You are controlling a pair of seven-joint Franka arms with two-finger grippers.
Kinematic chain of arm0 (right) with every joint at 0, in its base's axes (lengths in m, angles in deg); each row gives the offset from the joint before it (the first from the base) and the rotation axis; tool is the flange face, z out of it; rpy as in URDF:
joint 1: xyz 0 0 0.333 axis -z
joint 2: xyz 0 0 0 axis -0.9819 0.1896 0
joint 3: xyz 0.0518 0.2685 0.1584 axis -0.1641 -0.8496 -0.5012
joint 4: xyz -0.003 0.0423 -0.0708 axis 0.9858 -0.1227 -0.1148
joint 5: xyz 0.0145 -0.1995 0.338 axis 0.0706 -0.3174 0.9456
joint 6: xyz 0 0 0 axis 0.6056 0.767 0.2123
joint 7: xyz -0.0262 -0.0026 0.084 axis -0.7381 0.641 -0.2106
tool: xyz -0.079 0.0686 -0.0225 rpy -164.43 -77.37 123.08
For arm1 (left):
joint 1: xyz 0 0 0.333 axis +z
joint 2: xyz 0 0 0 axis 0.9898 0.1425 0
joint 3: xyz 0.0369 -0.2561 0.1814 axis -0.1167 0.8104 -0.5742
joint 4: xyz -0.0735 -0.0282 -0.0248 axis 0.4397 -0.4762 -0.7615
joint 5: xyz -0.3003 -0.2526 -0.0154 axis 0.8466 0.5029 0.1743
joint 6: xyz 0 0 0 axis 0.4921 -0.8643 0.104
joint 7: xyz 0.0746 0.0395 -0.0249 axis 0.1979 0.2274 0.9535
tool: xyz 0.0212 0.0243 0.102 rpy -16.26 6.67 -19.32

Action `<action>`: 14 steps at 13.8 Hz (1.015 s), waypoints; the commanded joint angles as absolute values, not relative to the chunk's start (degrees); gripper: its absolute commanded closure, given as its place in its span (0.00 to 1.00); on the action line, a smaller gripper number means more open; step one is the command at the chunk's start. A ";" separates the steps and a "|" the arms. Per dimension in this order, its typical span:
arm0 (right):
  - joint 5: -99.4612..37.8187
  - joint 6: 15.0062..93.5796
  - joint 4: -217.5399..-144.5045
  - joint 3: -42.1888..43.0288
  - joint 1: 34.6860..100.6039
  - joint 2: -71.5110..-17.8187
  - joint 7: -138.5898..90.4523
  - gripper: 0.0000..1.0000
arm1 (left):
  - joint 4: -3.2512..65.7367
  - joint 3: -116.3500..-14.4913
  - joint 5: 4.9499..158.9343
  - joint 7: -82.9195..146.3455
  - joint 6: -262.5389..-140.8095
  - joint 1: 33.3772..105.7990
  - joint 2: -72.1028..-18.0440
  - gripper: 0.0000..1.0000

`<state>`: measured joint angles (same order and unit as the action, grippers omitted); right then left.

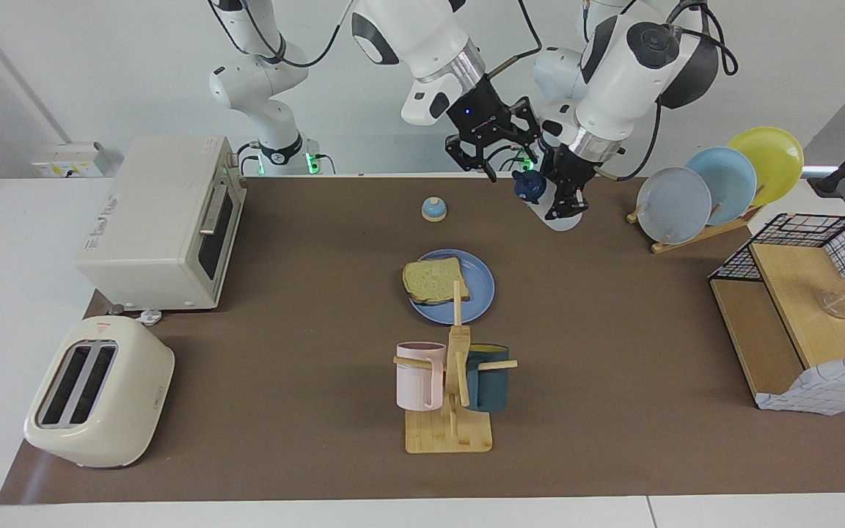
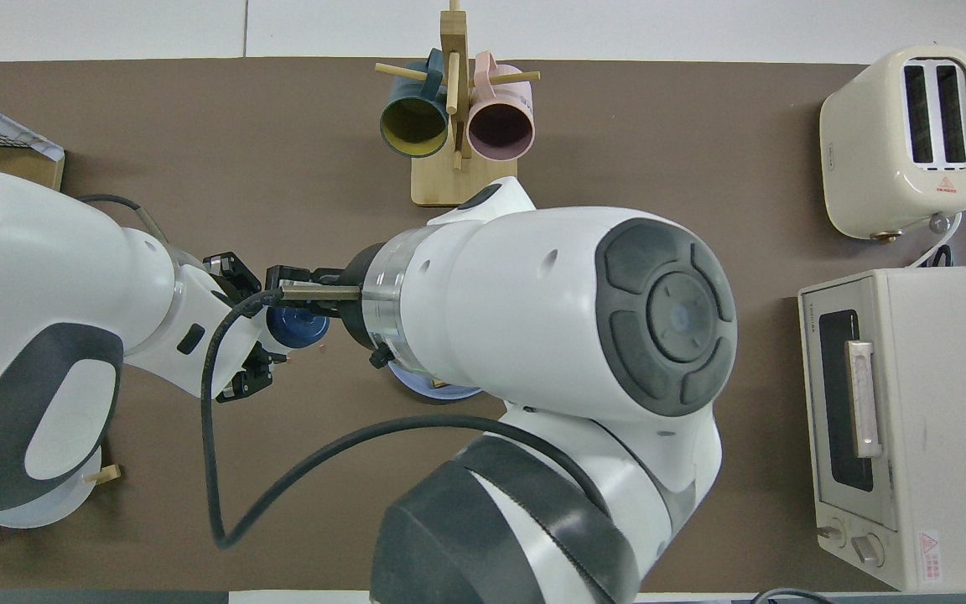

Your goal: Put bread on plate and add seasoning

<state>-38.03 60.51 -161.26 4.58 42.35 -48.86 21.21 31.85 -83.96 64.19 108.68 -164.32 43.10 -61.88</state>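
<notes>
The bread (image 1: 433,280) lies on the medium-blue plate (image 1: 480,287) at mid-table, over its edge toward the right arm's end. My left gripper (image 1: 564,204) is shut on the seasoning bottle (image 1: 559,219) and holds it tilted in the air over the mat near the robots' edge, its dark blue cap (image 1: 528,186) toward the right gripper. My right gripper (image 1: 497,158) hangs open just above and beside that cap, apart from it. In the overhead view the cap (image 2: 294,325) shows between the two hands, and the right arm hides the bread and most of the plate (image 2: 433,391).
A blue-and-tan bell (image 1: 433,209) sits nearer the robots than the plate. A mug rack (image 1: 452,389) stands farther out. A toaster oven (image 1: 166,220) and toaster (image 1: 100,392) are at the right arm's end; a plate rack (image 1: 716,187) and wire basket (image 1: 804,308) at the left arm's end.
</notes>
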 commanded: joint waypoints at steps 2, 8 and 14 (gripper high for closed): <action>-38.47 60.27 -160.15 4.28 42.77 -48.32 22.25 0.52 | 33.66 -84.27 65.68 109.38 -164.36 42.61 -63.66 1.00; -38.91 60.27 -161.38 4.28 42.77 -48.32 22.25 0.57 | 33.67 -84.27 66.03 109.29 -164.37 42.61 -63.66 1.00; -38.82 60.36 -161.29 4.28 42.77 -48.32 22.25 0.74 | 33.67 -84.27 66.91 109.21 -164.45 42.61 -63.75 1.00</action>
<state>-38.13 60.48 -161.40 4.58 42.47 -48.25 21.21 32.08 -83.96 65.90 108.68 -164.32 43.10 -61.93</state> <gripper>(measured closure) 0.722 0.581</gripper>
